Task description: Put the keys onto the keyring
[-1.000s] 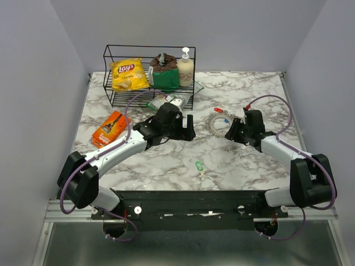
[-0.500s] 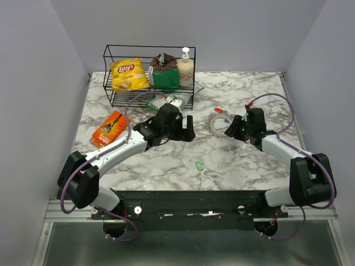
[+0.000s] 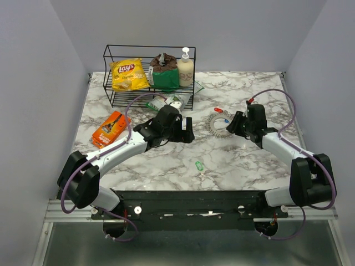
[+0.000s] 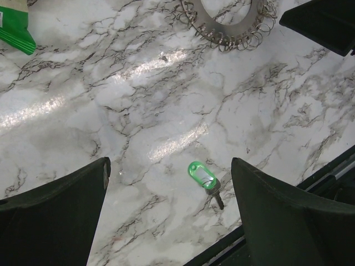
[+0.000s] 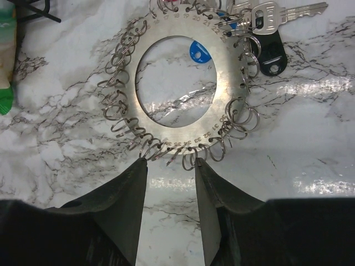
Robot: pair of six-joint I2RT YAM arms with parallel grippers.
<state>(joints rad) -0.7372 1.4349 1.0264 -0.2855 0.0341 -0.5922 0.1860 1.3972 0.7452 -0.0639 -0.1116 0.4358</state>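
The keyring (image 3: pixel 217 123) is a flat metal disc with a round hole and many small split rings along its rim; it lies right of the table's middle. In the right wrist view the keyring (image 5: pixel 230 83) fills the upper half, with a blue tag (image 5: pixel 199 51) in its hole and a black-tagged key (image 5: pixel 270 50) at its far edge. My right gripper (image 5: pixel 170 162) is open, its tips at the small rings on the near rim. A red key (image 3: pixel 218 110) lies just beyond the disc. The green key (image 4: pixel 202 176) lies alone on the marble below my open left gripper (image 4: pixel 170 166).
A black wire rack (image 3: pixel 148 75) at the back left holds a yellow chips bag (image 3: pixel 127 74), a green pouch (image 3: pixel 164 76) and a soap bottle (image 3: pixel 185 66). An orange packet (image 3: pixel 111 127) lies at the left. Green-and-white packets (image 3: pixel 169 101) lie in front of the rack.
My right gripper has shifted slightly toward the back beside the keyring and its jaws have narrowed a little. The left arm has barely moved.
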